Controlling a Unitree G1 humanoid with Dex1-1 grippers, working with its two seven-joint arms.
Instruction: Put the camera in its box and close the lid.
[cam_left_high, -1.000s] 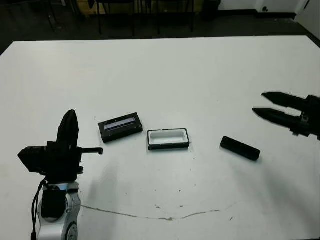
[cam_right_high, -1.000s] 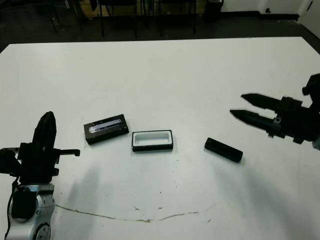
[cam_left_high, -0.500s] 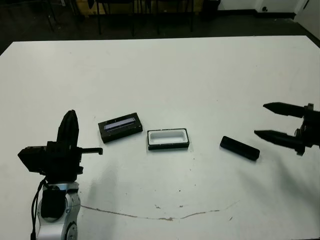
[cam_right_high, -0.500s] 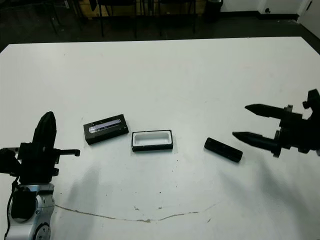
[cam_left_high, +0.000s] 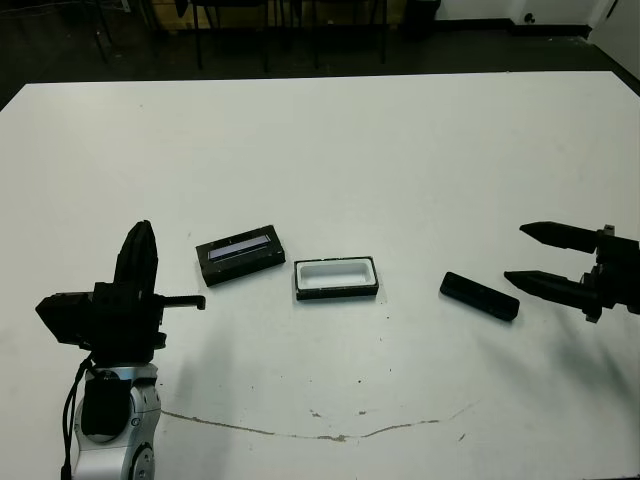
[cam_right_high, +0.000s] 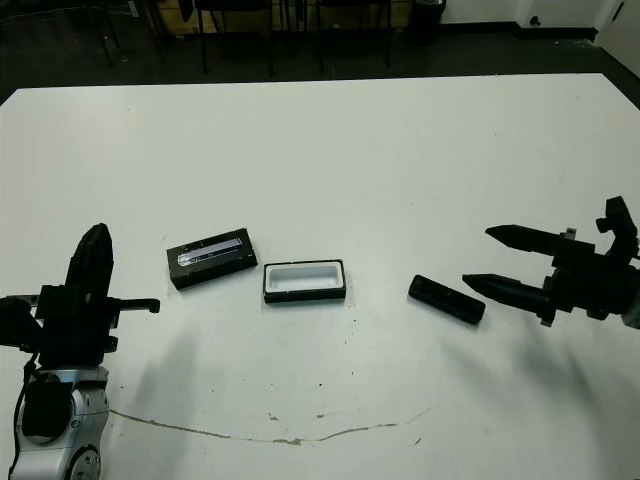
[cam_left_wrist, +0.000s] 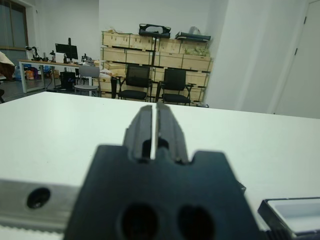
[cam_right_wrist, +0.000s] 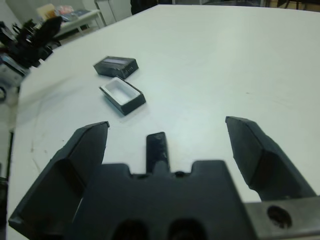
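Note:
The camera (cam_left_high: 480, 297), a slim dark bar, lies flat on the white table right of centre. The box (cam_left_high: 337, 279), a black tray with white lining, sits open left of it. Further left rests the lid (cam_left_high: 240, 256), black with a pale stripe. My right gripper (cam_left_high: 515, 253) is open, its fingers pointing left just right of the camera's end and not touching it. In the right wrist view the camera (cam_right_wrist: 157, 147) lies between the spread fingers, with the box (cam_right_wrist: 122, 94) and the lid (cam_right_wrist: 116, 65) beyond. My left gripper (cam_left_high: 138, 240) points toward the table's far edge at the near left, shut and empty.
A thin brown crack line (cam_left_high: 330, 435) runs across the table's near part. Chairs and wooden crates (cam_left_wrist: 150, 57) stand beyond the far edge. A corner of the box (cam_left_wrist: 295, 212) shows in the left wrist view.
My right gripper has come down toward the table and its fingers have spread wider, now level with the camera's right end. The left arm, camera, box and lid have not moved.

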